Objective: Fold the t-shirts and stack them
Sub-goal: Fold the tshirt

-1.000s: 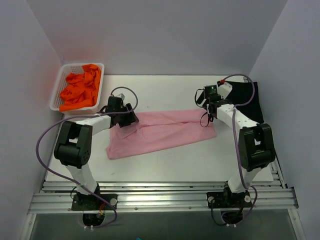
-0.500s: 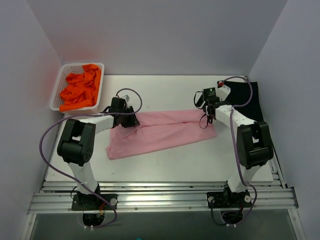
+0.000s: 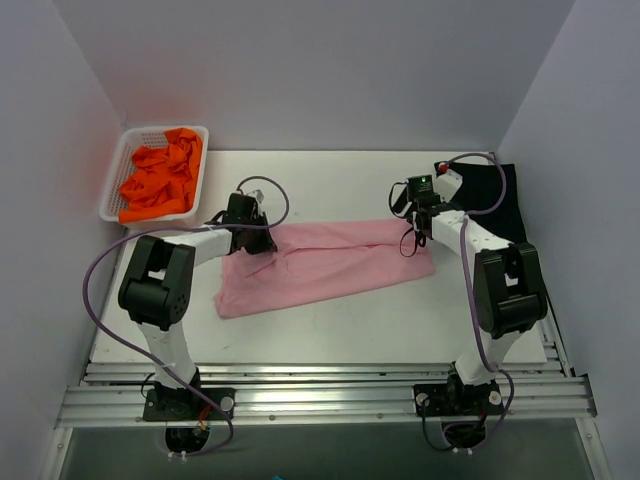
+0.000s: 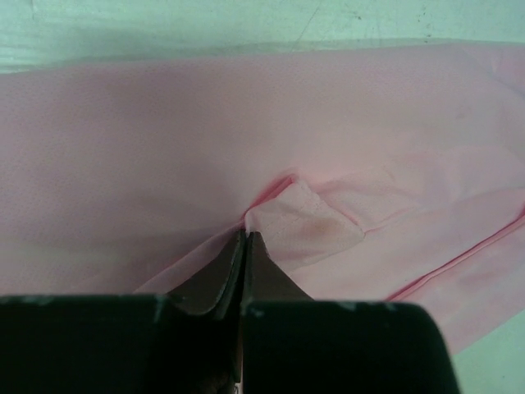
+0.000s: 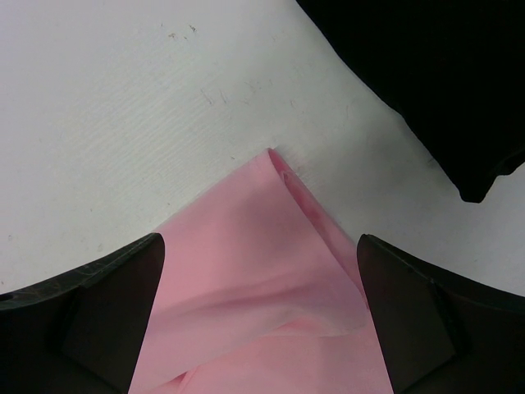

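Observation:
A light pink t-shirt [image 3: 330, 262] lies folded into a long band across the middle of the table. My left gripper [image 3: 250, 238] is at its far left end, shut on a small pucker of the pink t-shirt [image 4: 328, 123]; the closed left gripper [image 4: 244, 240] pinches the cloth at its tips. My right gripper [image 3: 414, 232] hovers open over the band's far right corner. In the right wrist view the pink t-shirt [image 5: 246, 271] corner lies between the wide-set fingers of the right gripper [image 5: 261, 240]. A black t-shirt [image 3: 505, 205] lies flat at the right; the black t-shirt [image 5: 426, 74] edge shows beyond the corner.
A white lattice basket [image 3: 165, 131] at the far left corner holds crumpled orange t-shirts [image 3: 160, 180]. Grey walls close in the table on three sides. An aluminium rail [image 3: 320, 395] with both arm bases runs along the near edge.
My left gripper has slid a little to the right onto the pink shirt's end and closed on the cloth. The right gripper has shifted only slightly and stayed open.

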`<state>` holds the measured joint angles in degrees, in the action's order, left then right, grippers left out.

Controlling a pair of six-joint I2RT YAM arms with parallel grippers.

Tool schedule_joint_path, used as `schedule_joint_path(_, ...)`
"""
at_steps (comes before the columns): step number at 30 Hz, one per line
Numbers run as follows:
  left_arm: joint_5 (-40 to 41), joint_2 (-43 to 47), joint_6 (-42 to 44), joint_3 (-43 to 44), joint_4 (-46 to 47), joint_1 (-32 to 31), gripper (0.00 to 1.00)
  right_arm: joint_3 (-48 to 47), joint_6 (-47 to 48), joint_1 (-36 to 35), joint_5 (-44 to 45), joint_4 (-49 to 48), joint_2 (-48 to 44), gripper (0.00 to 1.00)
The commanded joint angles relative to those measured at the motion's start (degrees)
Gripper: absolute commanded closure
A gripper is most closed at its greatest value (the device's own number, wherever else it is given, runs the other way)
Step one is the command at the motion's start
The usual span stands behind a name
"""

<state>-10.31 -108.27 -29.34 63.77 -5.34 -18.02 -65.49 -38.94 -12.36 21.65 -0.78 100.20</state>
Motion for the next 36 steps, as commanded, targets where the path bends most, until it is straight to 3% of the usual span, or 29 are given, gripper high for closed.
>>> schedule_joint_path(1,3.96,5.59,1.83,2.67,-4.39,-1.75,0.98,0.28,0.35,0.32,0.76,-0.28,0.26,0.00)
schedule_joint_path(7,25.04,12.98,3.59,7.24,-17.30,-10.62,0.98,1.07,0.18,0.06,0.85,0.16,-1.59,0.00)
schedule_joint_path(9,36.10,13.87,2.28,8.56,-21.79,-15.34,0.97,1.60,0.18,-0.03,0.85,0.42,-2.46,0.00)
schedule_joint_path(10,41.54,14.31,0.36,9.52,-28.60,-17.81,0.85,1.86,0.18,-0.12,0.85,0.51,-2.73,0.00)
schedule_joint_path(11,52.56,14.31,-2.18,9.45,-32.50,-20.54,0.75,2.12,0.18,-0.12,0.76,0.51,-3.17,0.00)
schedule_joint_path(12,56.93,14.23,-7.95,8.58,-35.06,-23.43,0.58,2.73,0.18,-0.12,0.68,0.51,-4.04,0.00)
schedule_joint_path(13,62.63,13.70,-12.27,6.39,-40.57,-29.38,0.36,3.18,0.27,-0.12,0.76,0.51,-4.57,0.00)
schedule_joint_path(14,64.17,13.00,-21.63,5.59,-43.75,-32.22,0.06,3.44,0.27,-0.12,0.76,0.51,-4.84,0.00)
schedule_joint_path(17,64.89,9.23,-35.30,4.44,-52.83,-38.83,0.06,3.09,0.09,-0.12,0.59,0.51,-5.28,0.00)
schedule_joint_path(22,66.99,4.73,-38.77,6.01,-54.25,-38.68,0.06,2.57,0.00,-1.35,0.06,0.34,-4.23,0.00)
schedule_joint_path(24,66.82,6.39,-34.67,5.93,-51.54,-37.01,0.06,2.48,0.27,-1.61,0.15,0.51,-3.96,0.00)
schedule_joint_path(26,61.66,11.66,-24.08,4.18,-39.79,-31.68,0.06,2.39,0.62,-1.53,0.41,0.60,-4.14,0.00)
schedule_joint_path(27,58.33,16.20,-20.44,0.95,-29.56,-29.20,0.06,2.48,0.70,-1.53,0.50,0.51,-4.31,0.00)
schedule_joint_path(29,45.95,20.45,-9.84,-3.28,-18.01,-21.76,0.06,2.39,0.88,-1.53,0.59,0.51,-4.66,0.00)
schedule_joint_path(31,31.75,23.79,-5.83,-8.03,-5.28,-16.55,0.05,2.21,0.97,-1.44,0.67,0.42,-4.40,0.00)
schedule_joint_path(36,10.78,17.68,0.85,-3.05,-2.74,-6.17,0.05,1.77,1.06,-1.44,0.76,0.34,-3.44,0.00)
